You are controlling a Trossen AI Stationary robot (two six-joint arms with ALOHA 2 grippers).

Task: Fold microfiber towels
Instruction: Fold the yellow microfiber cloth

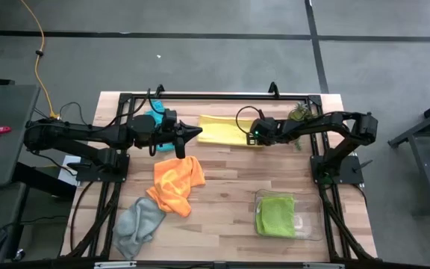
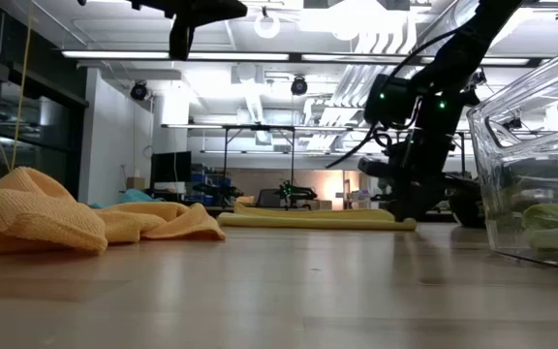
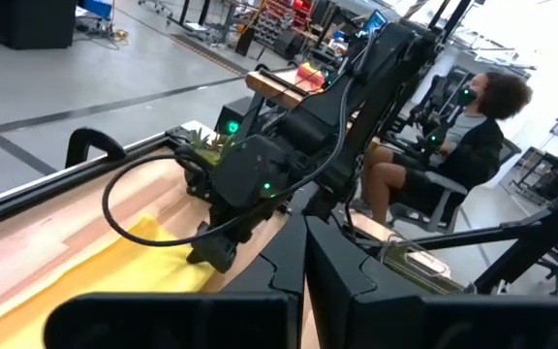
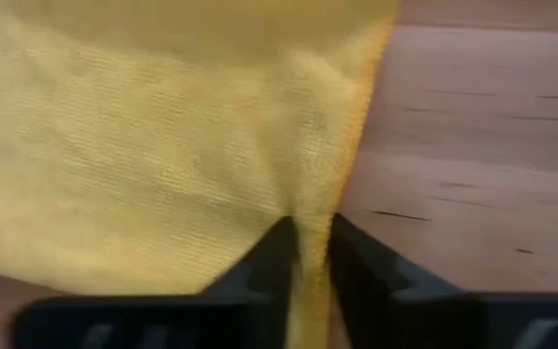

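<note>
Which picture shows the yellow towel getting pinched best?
The right wrist view: the right gripper is shut on the yellow towel, pinching its edge. The high view shows the towel spread flat, the low view a thin strip, the left wrist view one corner.

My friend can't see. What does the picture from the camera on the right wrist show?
The right end effector pinches a raised fold of the yellow towel between its two dark fingers. The towel lies spread on the wooden table, whose bare boards show beside the towel's edge.
</note>
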